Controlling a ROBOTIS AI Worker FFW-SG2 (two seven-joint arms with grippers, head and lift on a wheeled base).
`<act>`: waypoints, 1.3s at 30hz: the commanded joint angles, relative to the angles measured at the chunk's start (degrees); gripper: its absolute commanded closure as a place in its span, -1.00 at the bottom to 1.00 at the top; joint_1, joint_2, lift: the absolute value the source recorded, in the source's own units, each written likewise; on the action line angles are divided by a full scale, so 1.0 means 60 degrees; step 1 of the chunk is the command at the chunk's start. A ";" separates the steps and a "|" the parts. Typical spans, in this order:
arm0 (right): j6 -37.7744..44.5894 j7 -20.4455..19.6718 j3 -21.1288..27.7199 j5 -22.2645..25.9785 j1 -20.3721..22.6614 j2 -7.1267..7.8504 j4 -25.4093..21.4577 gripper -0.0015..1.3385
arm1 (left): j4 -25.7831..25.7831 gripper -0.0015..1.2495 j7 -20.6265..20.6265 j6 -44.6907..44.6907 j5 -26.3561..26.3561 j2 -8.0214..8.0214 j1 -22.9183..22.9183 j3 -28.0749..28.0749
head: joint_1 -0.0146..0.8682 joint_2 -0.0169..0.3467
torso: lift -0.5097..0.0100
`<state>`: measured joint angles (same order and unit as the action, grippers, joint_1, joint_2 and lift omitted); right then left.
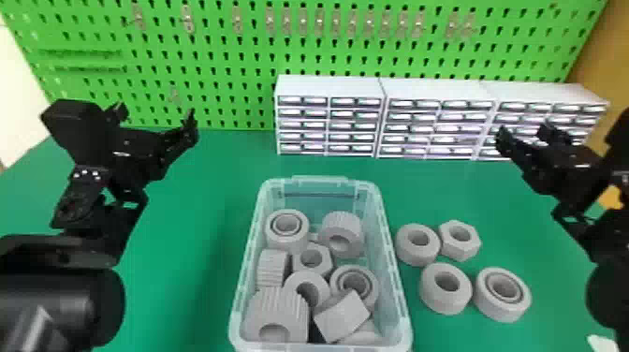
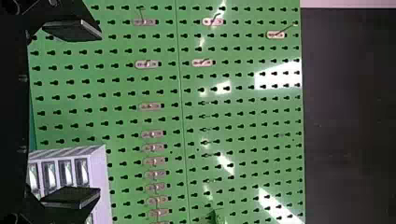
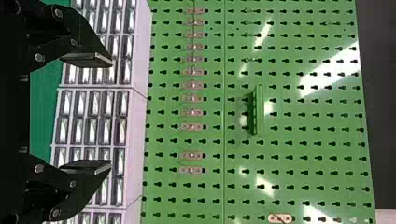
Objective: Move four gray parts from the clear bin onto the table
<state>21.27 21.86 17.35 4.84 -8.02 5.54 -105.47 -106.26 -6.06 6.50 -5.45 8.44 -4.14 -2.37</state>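
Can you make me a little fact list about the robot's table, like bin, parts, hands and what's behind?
Bin: clear bin on the green table
In bin: jumbled gray parts, including a hex nut and a big ribbed ring
Right of bin: two plain rings, another hex nut, a double ring
Left hand: open, empty
Right hand: open, empty
Behind: small-drawer cabinets, green pegboard
Job: four parts out, looks done
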 commanded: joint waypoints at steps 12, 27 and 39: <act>0.0000 -0.0011 -0.0006 -0.0015 -0.0012 0.0015 0.0000 -0.27 | -0.0001 -0.82 0.0000 0.0000 0.0000 -0.0001 0.0002 0.0014 | 0.57 -0.72 | 0.77; 0.0000 -0.0011 -0.0035 -0.0030 0.0018 0.0044 0.0000 -0.27 | -0.0001 -0.82 0.0000 0.0000 0.0000 -0.0001 0.0017 0.0000 | 0.57 -0.72 | 0.77; 0.0000 -0.0011 -0.0079 -0.0030 0.0003 0.0073 0.0000 -0.27 | -0.0001 -0.82 0.0000 0.0000 0.0000 0.0014 0.0002 0.0014 | 0.57 -0.72 | 0.77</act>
<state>21.27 21.80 16.91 4.66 -8.00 5.96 -105.47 -106.26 -6.06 6.50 -5.45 8.48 -4.13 -2.25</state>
